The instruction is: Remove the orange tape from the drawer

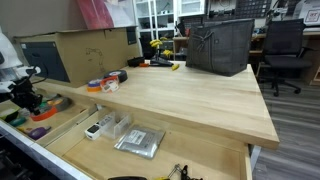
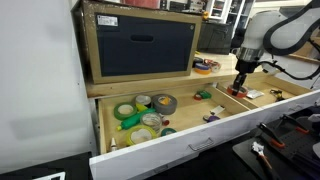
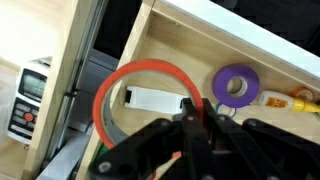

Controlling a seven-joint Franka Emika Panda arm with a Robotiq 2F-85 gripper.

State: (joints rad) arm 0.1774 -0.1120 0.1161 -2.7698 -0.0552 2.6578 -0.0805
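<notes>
In an exterior view, the gripper hangs over the end compartment of the open drawer, which stands out from under the thick light-wood benchtop. The orange tape shows as a small bright patch just below the fingers, with the purple roll beside it, nearer the white front. In an exterior view from the drawer's front, the gripper points down into the far end of the drawer. The green roll and a grey roll lie well apart from it at the near end, and the orange tape shows right under the fingers. In the wrist view, the gripper has its jaws drawn nearly together, pinching the right wall of the orange tape. The ring fills the middle of the picture. The purple roll lies flat on the drawer floor just beyond it.
</notes>
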